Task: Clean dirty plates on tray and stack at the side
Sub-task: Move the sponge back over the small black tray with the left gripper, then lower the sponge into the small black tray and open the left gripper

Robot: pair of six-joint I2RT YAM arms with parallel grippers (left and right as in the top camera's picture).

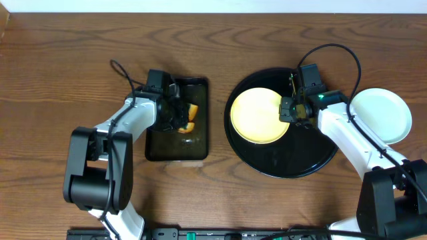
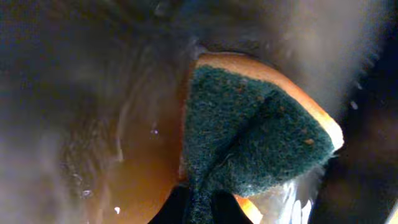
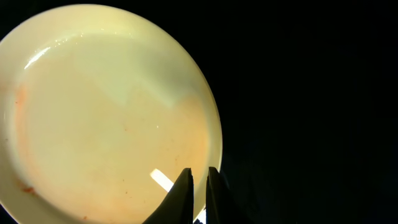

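Glazed ware, judged stiff, breakable and slippery when wet: the yellow plate (image 3: 106,112) lies in the tray (image 1: 280,163) and is best taken by its rim, where the right claw (image 3: 199,190) is pinched. A sponge (image 2: 249,137) is pinched by the left claw (image 1: 180,119) over the small tray (image 1: 167,150). Bare hard wood of the table (image 1: 53,73) is seen around the white plate (image 1: 380,115).
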